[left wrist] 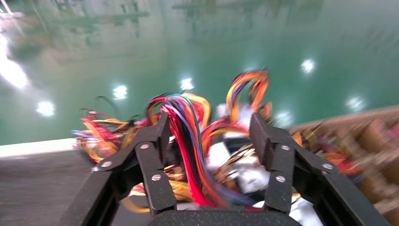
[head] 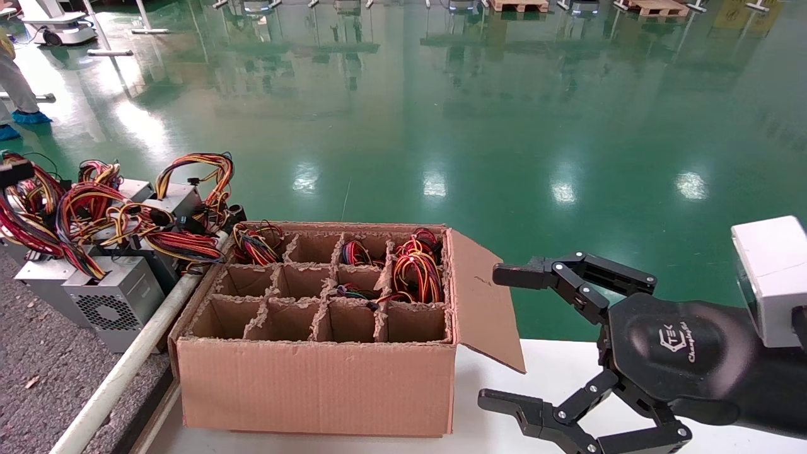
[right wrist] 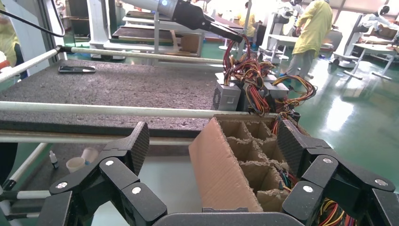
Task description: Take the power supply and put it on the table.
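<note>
Several grey units crowd the rough counter (head: pixel 38 353) at frame left, where the left gripper (left wrist: pixel 211 136), jaws parted around the power supply's (left wrist: pixel 249 176) wires, has likely just let go of it. Right gripper (head: pixel 504 334) hangs spread and empty lower right, beside the cardboard box (head: pixel 315 384).

The right gripper (head: pixel 504 334) is showing matte black linked fingers with silver screws, a white-lettered palm logo and a white wrist block.

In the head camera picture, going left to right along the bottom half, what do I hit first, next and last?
Dark grey speckled table → power supplies with bundled wires → white round rail → cardboard box with dividers → right gripper, open over the white tabletop.
</note>
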`<move>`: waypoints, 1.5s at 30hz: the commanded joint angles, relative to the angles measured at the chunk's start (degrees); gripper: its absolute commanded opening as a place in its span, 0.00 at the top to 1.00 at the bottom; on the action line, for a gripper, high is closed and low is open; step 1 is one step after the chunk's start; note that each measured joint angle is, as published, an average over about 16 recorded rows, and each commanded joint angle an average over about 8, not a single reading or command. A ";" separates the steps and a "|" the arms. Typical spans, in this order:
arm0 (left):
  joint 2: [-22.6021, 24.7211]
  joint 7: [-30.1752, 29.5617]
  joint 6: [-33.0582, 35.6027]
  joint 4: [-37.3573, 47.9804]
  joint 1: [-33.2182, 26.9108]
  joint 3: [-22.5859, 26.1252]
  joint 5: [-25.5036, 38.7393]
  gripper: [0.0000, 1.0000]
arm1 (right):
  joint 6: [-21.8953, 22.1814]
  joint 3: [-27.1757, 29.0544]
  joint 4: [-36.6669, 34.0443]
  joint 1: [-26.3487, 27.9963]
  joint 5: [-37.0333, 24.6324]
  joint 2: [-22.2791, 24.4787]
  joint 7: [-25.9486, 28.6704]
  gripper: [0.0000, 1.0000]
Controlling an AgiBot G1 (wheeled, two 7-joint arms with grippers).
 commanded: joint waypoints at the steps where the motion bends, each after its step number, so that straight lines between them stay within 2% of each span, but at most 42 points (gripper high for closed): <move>1: -0.13 2.04 -1.13 -0.97 -0.02 0.77 0.58 0.00 | 0.00 0.00 0.00 0.00 0.00 0.00 0.00 0.00; 9: 0.45 10.53 -2.19 -1.96 0.40 -1.29 -2.88 0.00 | 0.00 0.00 0.00 0.00 0.00 0.00 0.00 0.00; 14: 1.61 11.74 -1.27 -0.58 0.59 -4.40 -6.80 0.00 | 0.00 0.00 0.00 0.00 0.00 0.00 0.00 0.00; 17: 2.84 7.95 0.70 1.48 0.41 -7.76 -10.30 0.00 | 0.00 0.00 0.00 0.00 0.00 0.00 0.00 0.00; 22: 5.16 -2.26 4.78 3.41 -0.15 -13.09 -15.07 0.00 | 0.00 0.00 -0.01 0.00 0.00 0.00 0.00 0.00; 26: 5.59 -6.48 6.19 0.99 1.34 -14.69 -16.89 0.00 | 0.01 0.00 -0.02 -0.01 0.00 0.01 0.00 0.00; 45: 2.72 -12.82 8.33 -29.72 19.21 -15.39 -21.66 0.00 | 0.02 0.00 -0.02 -0.01 0.00 0.01 0.00 0.00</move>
